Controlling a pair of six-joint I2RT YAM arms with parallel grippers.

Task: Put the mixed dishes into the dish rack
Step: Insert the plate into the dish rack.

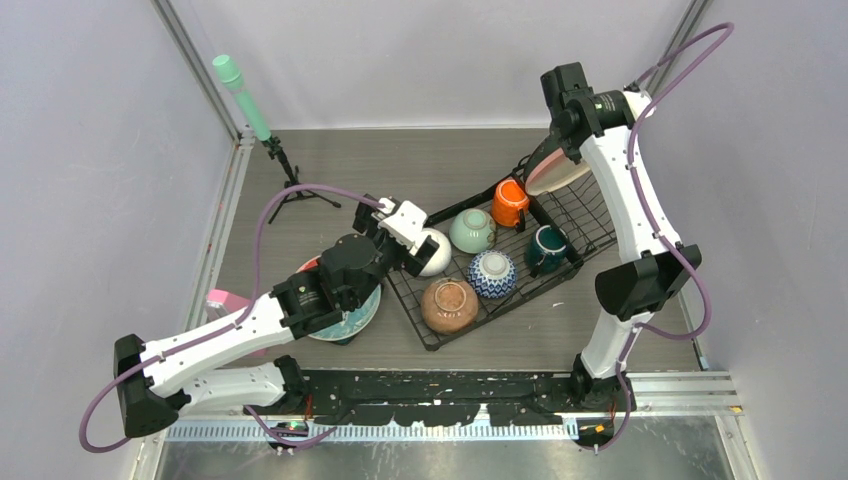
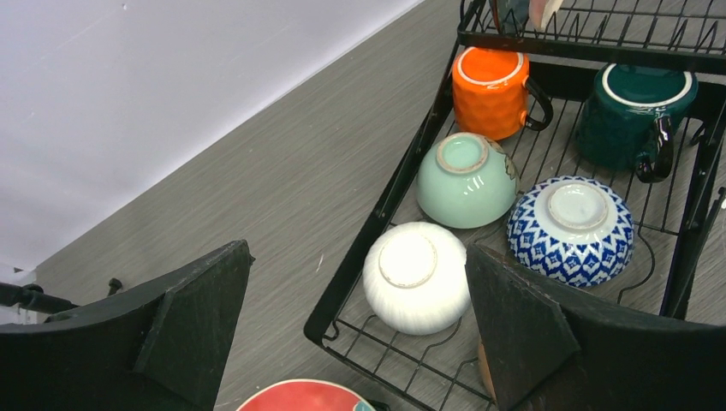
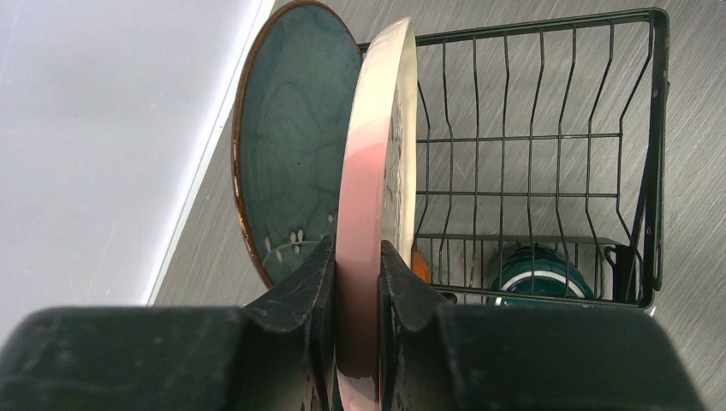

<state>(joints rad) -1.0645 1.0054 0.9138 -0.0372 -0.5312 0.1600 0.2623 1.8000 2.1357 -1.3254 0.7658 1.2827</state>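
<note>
My right gripper (image 3: 355,257) is shut on the rim of the pink plate (image 3: 377,128), held on edge over the slotted basket of the dish rack (image 3: 548,137). A dark teal plate (image 3: 291,145) stands just beside it. On the rack's flat tray, upside down, sit the orange mug (image 1: 510,203), dark teal mug (image 1: 548,247), mint-green bowl (image 1: 472,230), blue-patterned bowl (image 1: 492,273), brown bowl (image 1: 449,305) and white bowl (image 2: 417,276). My left gripper (image 2: 355,330) hangs open above the tray's far-left corner, the white bowl just ahead of its fingers.
A red and teal plate with a cream rim (image 1: 350,312) lies on the table under my left wrist. A small pink cup (image 1: 225,300) sits left of it. A mint-green cylinder on a black tripod (image 1: 240,90) stands at the back left. Walls enclose the table.
</note>
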